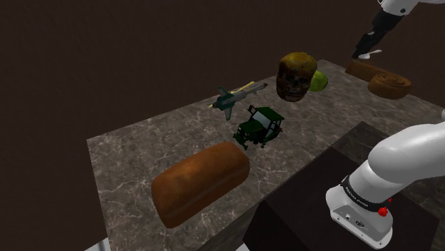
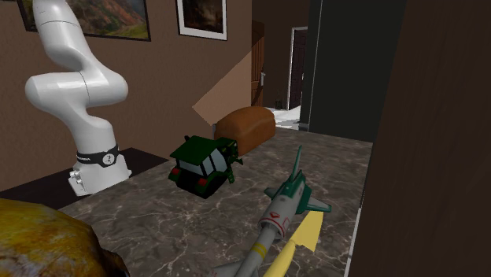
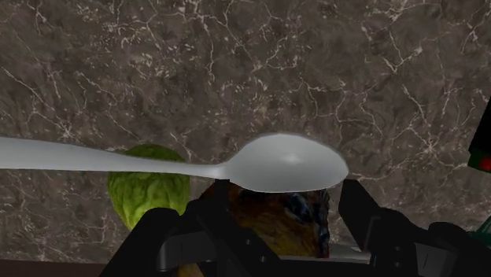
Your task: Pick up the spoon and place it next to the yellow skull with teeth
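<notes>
A pale grey spoon point(image 3: 291, 164) hangs crosswise in my gripper point(image 3: 274, 201), its handle running out past one finger. The fingers are closed on its bowl, one at each end. Below, between the fingers, lies the yellow-brown skull point(image 3: 275, 220), with a green leafy ball point(image 3: 148, 189) right beside it. In the shoulder view the skull point(image 1: 296, 75) stands near the marble table's far end, the green ball point(image 1: 319, 81) against it, and my gripper point(image 1: 366, 51) hovers high to the right of both. The skull point(image 2: 47, 244) fills the second exterior view's lower left corner.
A toy jet point(image 1: 235, 98) and a green tractor point(image 1: 260, 127) sit mid-table, and a brown loaf point(image 1: 201, 182) lies nearer. A croissant point(image 1: 389, 85) and another brown roll point(image 1: 364, 69) lie under the arm. The table's edge point(image 1: 96, 171) drops off at the shoulder view's left.
</notes>
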Controlling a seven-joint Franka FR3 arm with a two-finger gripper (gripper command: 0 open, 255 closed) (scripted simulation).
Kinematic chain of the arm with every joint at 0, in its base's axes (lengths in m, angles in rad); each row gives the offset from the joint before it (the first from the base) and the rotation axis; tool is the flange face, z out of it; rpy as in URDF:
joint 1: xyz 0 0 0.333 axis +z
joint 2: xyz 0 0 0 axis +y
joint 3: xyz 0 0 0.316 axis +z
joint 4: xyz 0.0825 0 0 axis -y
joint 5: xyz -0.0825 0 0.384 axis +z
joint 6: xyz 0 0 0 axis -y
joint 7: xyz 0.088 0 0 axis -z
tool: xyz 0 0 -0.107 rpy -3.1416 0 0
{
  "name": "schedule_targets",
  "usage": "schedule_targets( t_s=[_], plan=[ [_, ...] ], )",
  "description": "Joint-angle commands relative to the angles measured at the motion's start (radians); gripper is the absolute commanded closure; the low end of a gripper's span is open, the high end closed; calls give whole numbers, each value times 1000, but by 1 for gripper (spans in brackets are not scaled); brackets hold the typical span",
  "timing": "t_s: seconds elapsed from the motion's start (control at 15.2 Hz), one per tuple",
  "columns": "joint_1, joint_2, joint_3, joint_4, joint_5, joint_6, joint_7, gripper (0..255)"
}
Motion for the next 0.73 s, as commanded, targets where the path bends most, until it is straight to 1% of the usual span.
schedule_targets(
  t_s=[0.0, 0.26, 0.46, 0.66],
  plan=[
    [-1, 31, -43, 34, 4, 1, -51, 255],
    [9, 131, -150, 134, 41, 3, -171, 255],
    [20, 223, -236, 220, 94, 0, -269, 255],
    [17, 223, -240, 179, 92, 40, -271, 255]
  ],
)
